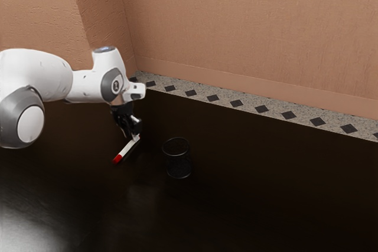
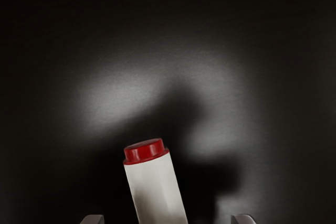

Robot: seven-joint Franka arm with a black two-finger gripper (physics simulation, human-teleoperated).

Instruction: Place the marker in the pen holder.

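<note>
Marker [image 1: 127,149], white-bodied with a red end cap [image 1: 117,159], is at the gripper [image 1: 135,136], outside the pen holder [image 1: 179,166]. In the exterior view it slants, its red-capped end toward the lower left and its other end at the fingertips. Whether it lies flat on the dark tabletop [image 1: 260,187] or is slightly tilted cannot be told.

The jaws stand wide: in the wrist view their tips are well apart, one on each side of the marker, with a gap between the white body and each tip. The marker is between them but not gripped. A short red plug [image 2: 144,151] with a raised lip finishes the end that the wrist view shows, and a dark shadow [image 2: 181,103] spreads over the tabletop around it, with paler glare beyond.

The pen holder, a dark round cup with a thin rim, stands upright and open at the top. It is near the marker, toward the exterior view's right, and the two are apart.

The white and gray arm [image 1: 47,75] reaches in from the exterior view's left. Behind the tabletop run a speckled strip [image 1: 213,98] with dark diamonds and a salmon-colored wall [image 1: 248,28].
</note>
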